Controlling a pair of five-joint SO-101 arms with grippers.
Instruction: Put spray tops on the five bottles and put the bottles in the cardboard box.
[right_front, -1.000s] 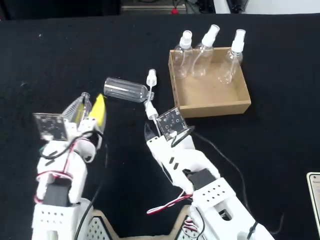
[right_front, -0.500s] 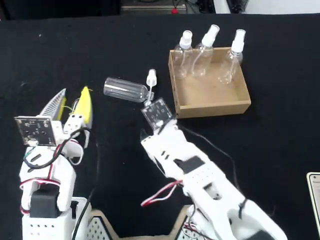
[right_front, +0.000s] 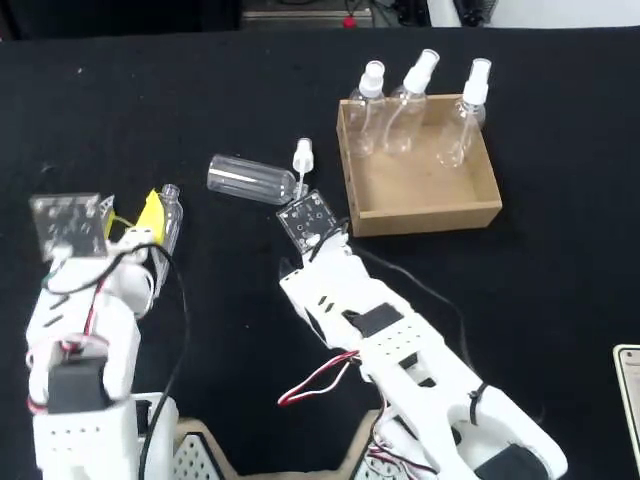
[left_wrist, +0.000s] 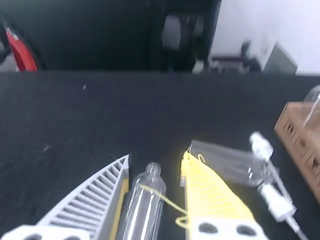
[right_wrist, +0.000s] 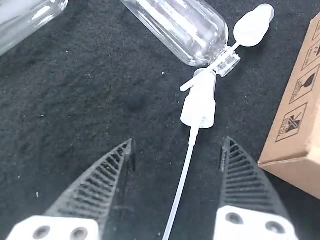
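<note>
Straddling a loose spray top (right_wrist: 200, 102), my right gripper (right_wrist: 178, 145) hangs low over the tabletop (right_front: 120, 100) with its jaws spread wide. The top's thin tube runs down the middle of the gap, and neither jaw touches it. I judge the wide stance is there so the jaws can close on the white collar without knocking it away. Just past it a bare bottle (right_wrist: 180, 27) lies on its side with its mouth toward the box (right_front: 430, 217). A second spray top (right_wrist: 253, 20) rests at that mouth, its tube crossing to the first top. This cluster sits near the middle of the tabletop, just beside the box's near left corner.

My left gripper (left_wrist: 155, 157) is near the left edge with the other uncapped bottle (left_wrist: 142, 200) lying on the table below and to the right of its jaws. The neck points toward the tabletop's far edge. The jaws are drawn in to about the bottle's width. Neither jaw touches it, and the gripper is above the table, holding nothing.

Three capped bottles (right_front: 410, 105) lean at the far wall of the box, toward the tabletop's far edge.
</note>
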